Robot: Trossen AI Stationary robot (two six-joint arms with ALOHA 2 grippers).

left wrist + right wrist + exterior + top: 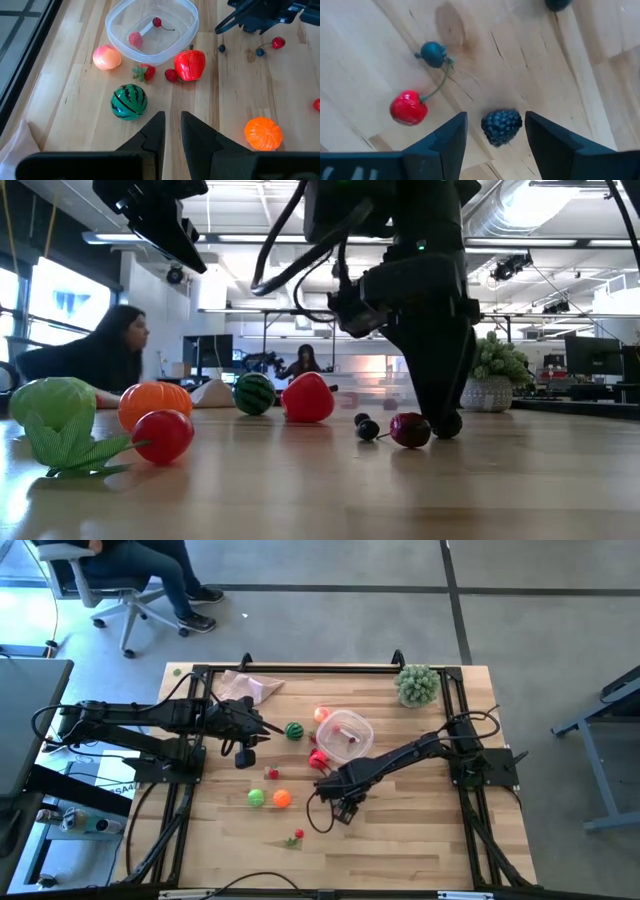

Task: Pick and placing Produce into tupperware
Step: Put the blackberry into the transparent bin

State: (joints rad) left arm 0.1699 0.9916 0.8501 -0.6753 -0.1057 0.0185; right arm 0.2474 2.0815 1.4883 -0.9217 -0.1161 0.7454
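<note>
The clear tupperware (111,31) stands on the table with a red piece (135,39) and a cherry (157,22) in it. Around it lie the striped green ball (128,101), a red pepper (190,65), a peach ball (106,57) and an orange ball (263,133). My right gripper (495,116) points down, open, with a finger on either side of a dark blackberry (501,126) that lies on the wood; it does not touch it. A red cherry (408,107) lies next to the blackberry. My left gripper (172,120) hovers near the striped ball, fingers drawn almost together, holding nothing.
A bushy pale-green plant (417,685) stands at the far right corner and a beige cloth (245,688) lies at the far left. A green ball (257,798) and a small red berry (298,835) lie nearer the front edge. A black frame (300,667) borders the table.
</note>
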